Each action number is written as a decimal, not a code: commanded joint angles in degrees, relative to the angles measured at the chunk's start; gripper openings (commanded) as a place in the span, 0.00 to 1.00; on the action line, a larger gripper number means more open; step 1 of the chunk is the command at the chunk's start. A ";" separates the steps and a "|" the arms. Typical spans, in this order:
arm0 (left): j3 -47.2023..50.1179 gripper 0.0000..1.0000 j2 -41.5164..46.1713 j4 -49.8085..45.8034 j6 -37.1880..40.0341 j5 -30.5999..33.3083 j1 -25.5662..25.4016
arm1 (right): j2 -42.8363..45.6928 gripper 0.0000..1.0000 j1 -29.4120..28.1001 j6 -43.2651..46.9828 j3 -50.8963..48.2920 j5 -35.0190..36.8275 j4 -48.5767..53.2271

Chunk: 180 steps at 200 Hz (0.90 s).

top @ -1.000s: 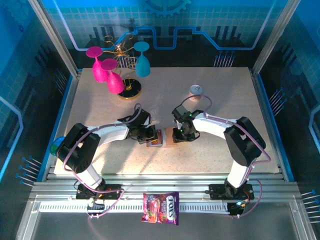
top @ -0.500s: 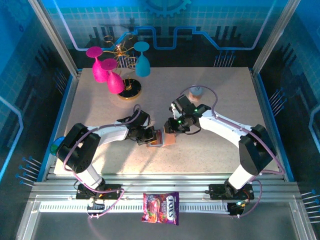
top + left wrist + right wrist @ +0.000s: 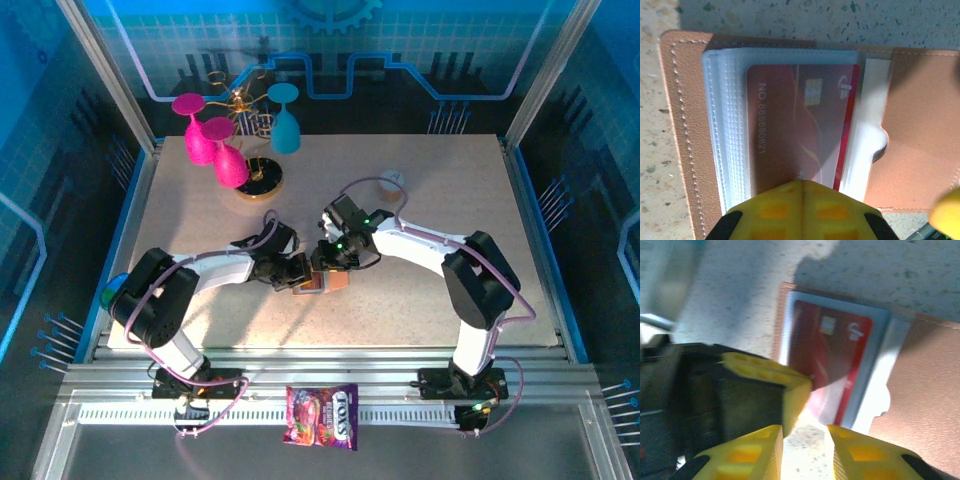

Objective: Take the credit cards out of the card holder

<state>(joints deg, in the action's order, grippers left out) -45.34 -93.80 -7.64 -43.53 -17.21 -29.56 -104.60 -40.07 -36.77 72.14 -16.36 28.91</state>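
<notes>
card holder (image 3: 922, 100) beneath left gripper (image 3: 802, 192)

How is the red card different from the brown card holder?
The red card is smaller with a chip and numbers; the brown card holder is bigger with stitched edges. The card sits inside a clear pocket; the holder lies open on the table. Both are flat rectangles.
</notes>
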 commanded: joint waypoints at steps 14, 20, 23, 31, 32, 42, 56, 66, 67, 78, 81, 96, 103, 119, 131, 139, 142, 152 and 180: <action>0.69 0.01 2.26 -0.38 -0.68 0.21 0.55 | -1.13 0.30 -0.41 4.16 3.62 9.92 9.01; 0.59 0.01 2.30 -0.44 -0.73 0.25 0.54 | -1.14 0.29 -0.37 4.77 4.08 11.57 10.21; 0.54 0.01 2.35 -0.45 -0.69 0.32 0.54 | -1.11 0.29 -0.36 5.08 4.16 12.21 10.78; 0.38 0.01 2.31 -0.66 -0.73 0.34 0.59 | -1.13 0.29 -0.35 5.68 4.60 14.07 12.02; 0.40 0.01 2.31 -0.69 -0.70 0.38 0.62 | -1.13 0.29 -0.35 5.80 4.64 14.34 12.26; 0.04 0.01 2.22 -0.90 -0.56 0.46 0.56 | -1.03 0.29 -0.35 6.42 5.00 15.93 13.38; -0.41 0.01 2.05 -1.36 -0.51 0.66 0.62 | -0.77 0.29 -0.28 7.04 5.06 17.37 14.37; -0.72 0.01 1.90 -1.49 -0.36 0.77 0.62 | -0.44 0.29 -0.27 7.26 4.86 18.33 14.75; -0.76 0.01 1.89 -1.54 -0.35 0.82 0.63 | -0.39 0.28 -0.27 7.30 4.86 18.44 14.81; -1.02 0.01 1.77 -1.83 -0.33 0.93 0.60 | -0.26 0.27 -0.26 7.64 4.74 19.40 15.32; -1.07 0.01 1.78 -1.92 -0.18 0.99 0.63 | -0.29 0.27 -0.20 7.74 4.71 19.82 15.51; -1.33 0.01 1.83 -2.31 -0.15 1.21 0.57 | -0.14 0.27 -0.27 8.39 5.00 21.86 16.76; -1.44 0.01 1.86 -2.51 -0.07 1.29 0.61 | -0.11 0.27 -0.26 8.68 5.13 22.95 17.40; -1.72 0.01 1.72 -3.01 0.26 1.46 0.56 | 0.01 0.27 -0.26 9.53 5.42 25.47 18.59; -1.74 0.01 1.60 -3.15 0.35 1.53 0.56 | -0.09 0.27 -0.10 10.02 5.50 26.59 19.07; -1.83 0.01 1.52 -3.18 0.35 1.55 0.60 | -0.18 0.27 0.20 10.31 5.35 26.86 19.17; -1.80 0.01 1.51 -3.22 0.33 1.50 0.59 | -0.22 0.27 0.24 10.34 5.27 26.95 19.28; -1.88 0.01 1.43 -3.26 0.46 1.56 0.65 | -0.10 0.27 0.61 10.43 4.89 27.10 19.20; -1.86 0.01 1.51 -3.51 0.46 1.65 0.68 | 0.63 0.26 1.70 10.76 3.62 27.57 18.77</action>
<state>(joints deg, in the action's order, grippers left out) -45.47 -92.95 -9.34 -43.51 -16.62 -29.30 -105.36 -39.57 -27.05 76.18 9.04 46.06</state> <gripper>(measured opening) 0.052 0.260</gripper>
